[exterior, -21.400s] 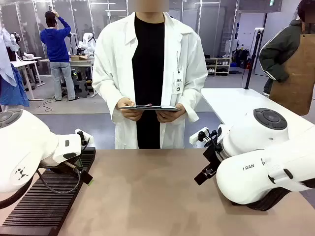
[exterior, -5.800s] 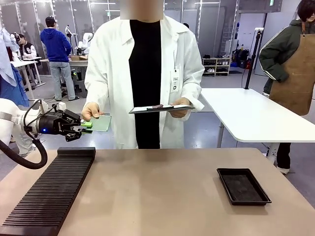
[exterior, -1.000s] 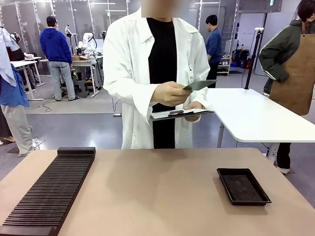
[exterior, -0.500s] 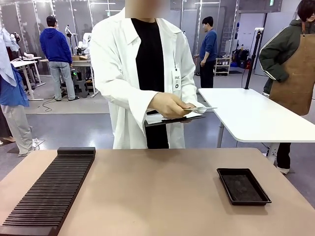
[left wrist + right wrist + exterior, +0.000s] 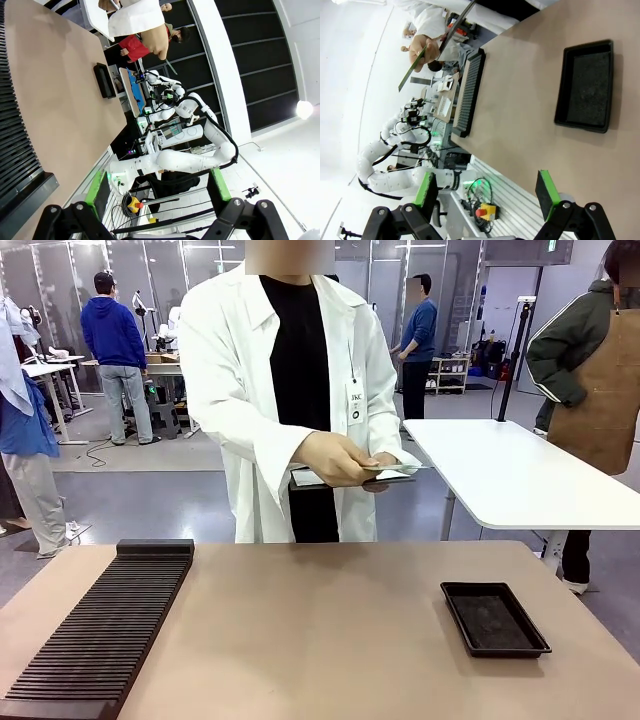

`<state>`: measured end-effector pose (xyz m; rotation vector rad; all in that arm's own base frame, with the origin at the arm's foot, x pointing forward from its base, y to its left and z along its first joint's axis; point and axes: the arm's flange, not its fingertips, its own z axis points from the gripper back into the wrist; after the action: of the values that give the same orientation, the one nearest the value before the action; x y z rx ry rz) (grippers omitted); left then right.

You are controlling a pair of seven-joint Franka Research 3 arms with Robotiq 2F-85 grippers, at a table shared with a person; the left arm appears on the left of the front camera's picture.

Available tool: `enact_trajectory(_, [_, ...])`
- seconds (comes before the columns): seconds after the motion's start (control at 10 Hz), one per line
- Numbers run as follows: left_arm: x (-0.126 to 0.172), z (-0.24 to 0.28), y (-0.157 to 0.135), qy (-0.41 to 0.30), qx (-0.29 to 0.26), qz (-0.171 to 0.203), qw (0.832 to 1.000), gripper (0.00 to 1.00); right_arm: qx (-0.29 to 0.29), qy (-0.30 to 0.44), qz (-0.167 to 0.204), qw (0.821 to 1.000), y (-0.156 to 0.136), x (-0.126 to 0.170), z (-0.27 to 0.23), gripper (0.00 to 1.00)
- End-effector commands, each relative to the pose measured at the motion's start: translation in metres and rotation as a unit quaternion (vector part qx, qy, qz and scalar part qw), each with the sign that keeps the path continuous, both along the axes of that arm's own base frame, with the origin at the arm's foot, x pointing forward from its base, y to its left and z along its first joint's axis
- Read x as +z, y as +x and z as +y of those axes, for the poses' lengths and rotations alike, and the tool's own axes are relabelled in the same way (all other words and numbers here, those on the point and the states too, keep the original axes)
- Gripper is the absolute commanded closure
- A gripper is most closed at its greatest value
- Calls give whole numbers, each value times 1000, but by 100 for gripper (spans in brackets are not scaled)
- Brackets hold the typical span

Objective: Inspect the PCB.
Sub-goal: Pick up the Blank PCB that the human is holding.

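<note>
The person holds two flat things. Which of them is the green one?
The PCB, the thin board pinched in the person's hand, seen nearly edge-on in the right wrist view. The clipboard beside it is not green.

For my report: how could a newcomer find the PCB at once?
Look at the person in the white lab coat across the brown table. One hand holds a thin flat green board over a dark clipboard; it alone is green.

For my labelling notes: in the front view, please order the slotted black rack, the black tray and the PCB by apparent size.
1. slotted black rack
2. black tray
3. PCB, seen edge-on in the person's hand and farther off, so its real size is unsure.
</note>
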<state>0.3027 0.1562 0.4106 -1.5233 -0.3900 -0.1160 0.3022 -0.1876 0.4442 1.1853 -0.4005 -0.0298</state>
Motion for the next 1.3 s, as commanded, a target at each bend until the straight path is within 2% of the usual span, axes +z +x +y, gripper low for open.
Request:
enact_trajectory(0.0, [1, 0, 0, 2, -3, -1, 1000, 0, 3, 36, 55, 998, 15, 14, 18, 0])
enact_trajectory(0.4, [1, 0, 0, 2, -3, -1, 1000, 0, 14, 64, 114, 991, 43, 29, 73, 0])
enact_trajectory(0.8, [1, 0, 0, 2, -3, -1, 1000, 0, 13, 98, 179, 979, 80, 38, 149, 0])
enact_trajectory(1.2, [1, 0, 0, 2, -3, -1, 1000, 0, 9, 126, 218, 968, 100, 41, 215, 0])
